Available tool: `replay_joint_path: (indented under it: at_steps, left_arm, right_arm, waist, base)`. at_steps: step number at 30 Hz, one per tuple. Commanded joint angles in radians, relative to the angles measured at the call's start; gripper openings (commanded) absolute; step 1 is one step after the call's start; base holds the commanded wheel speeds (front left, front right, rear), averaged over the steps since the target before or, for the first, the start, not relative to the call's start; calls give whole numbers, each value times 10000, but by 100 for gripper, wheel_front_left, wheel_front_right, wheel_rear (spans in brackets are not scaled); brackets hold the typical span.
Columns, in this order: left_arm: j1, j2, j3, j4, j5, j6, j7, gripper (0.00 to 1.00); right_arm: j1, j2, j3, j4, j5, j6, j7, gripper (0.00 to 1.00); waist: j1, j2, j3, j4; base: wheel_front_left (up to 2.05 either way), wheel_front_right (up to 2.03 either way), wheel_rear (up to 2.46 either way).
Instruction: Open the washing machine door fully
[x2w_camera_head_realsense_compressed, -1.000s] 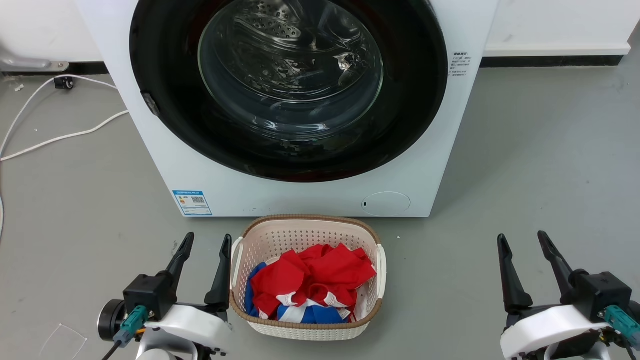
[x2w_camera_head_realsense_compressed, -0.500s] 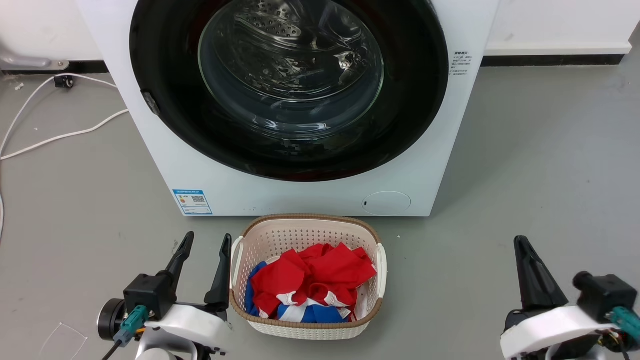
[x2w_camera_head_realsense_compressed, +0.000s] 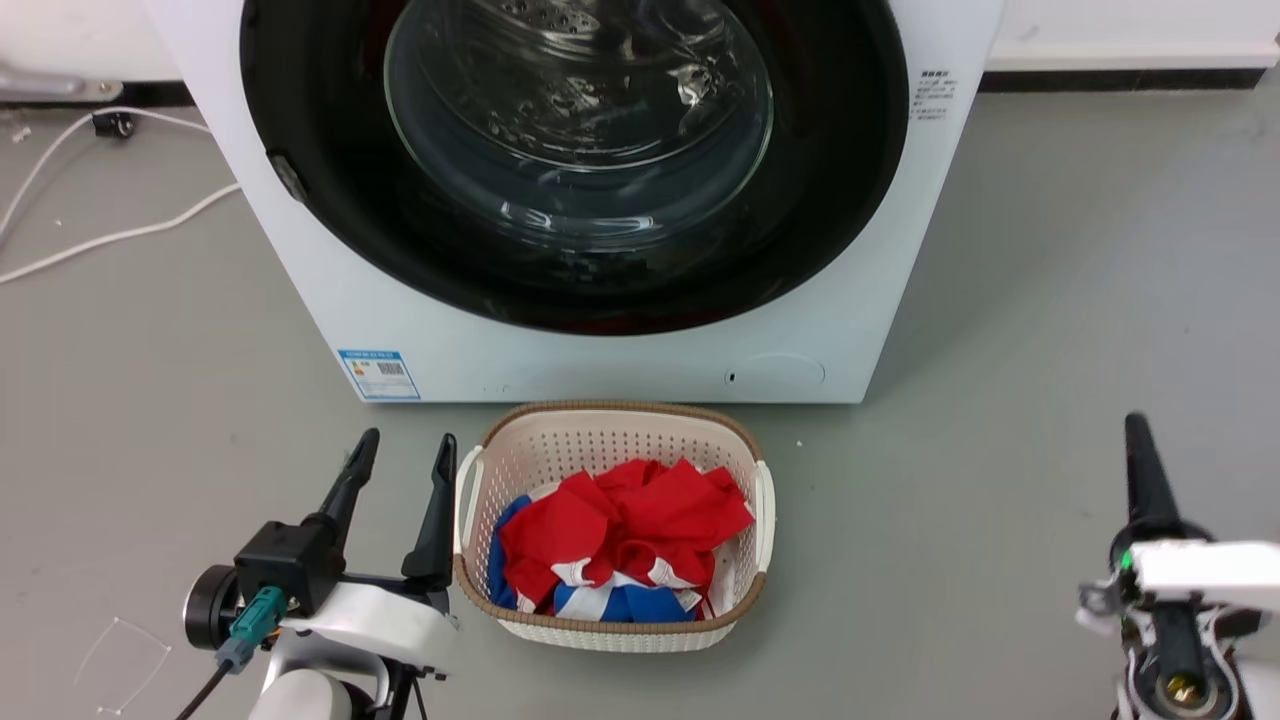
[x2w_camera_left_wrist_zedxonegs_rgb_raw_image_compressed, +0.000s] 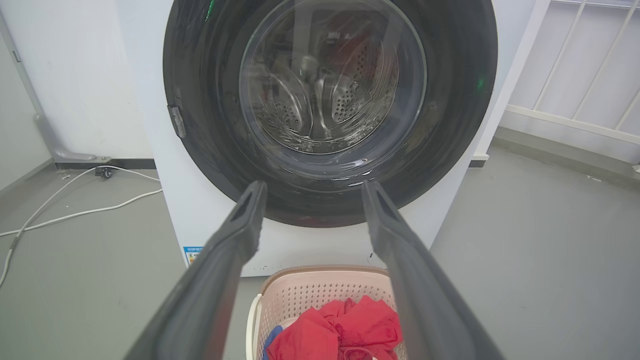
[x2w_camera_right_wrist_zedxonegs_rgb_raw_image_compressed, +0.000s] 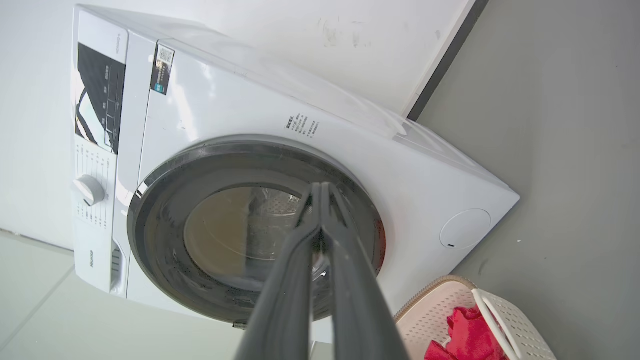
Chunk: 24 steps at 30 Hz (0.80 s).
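right gripper turned edge-on, fingers pressed together, empty, left gripper spread, empty, washing machine door closed, laundry basket just in front

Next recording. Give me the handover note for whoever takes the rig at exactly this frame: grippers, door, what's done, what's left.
Left gripper: open, empty, held above basket height, pointing level at the machine.
Right gripper: shut on nothing, rolled on edge, pointing toward the door and not touching it.
Door: looks closed flush against the machine; neither gripper is on it.
Basket: holds red and blue clothes and sits on the floor just in front of the machine.
Done: nothing visible on the door yet.
Left: reach the door, release it, swing it fully open.
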Motion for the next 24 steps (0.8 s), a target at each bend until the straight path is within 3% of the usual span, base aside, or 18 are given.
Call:
replay_joint_path:
  at_steps: [1, 7, 15, 24]
  left_arm:
    - [-162, 6, 55, -87, 69, 8, -24, 100]
    - [-569, -152, 162, -472, 76, 7, -24, 100]
    - [-1251, -278, 53, -924, -44, 7, -24, 100]
    - [-1872, -260, -168, -1387, -191, 6, -24, 100]
  right_arm:
    - [-355, 7, -149, 132, 255, 1, 128, 0]
    - [-2109, -291, -1185, 954, 1716, 1, 1003, 0]
    - [-4412, -831, -1717, 2160, 2670, 1, 2350, 0]
    - [-7703, -1935, -1370, 4114, 2524, 1, 4253, 0]
  waist:
    - [0, -1, 237, -20]
    - [0, -1, 1032, 53]
    - [0, -1, 2101, 337]
    - [0, -1, 3255, 680]
  base:
    - [0, 0, 0]
    - [0, 0, 0]
    - [0, 0, 0]
    - [0, 0, 0]
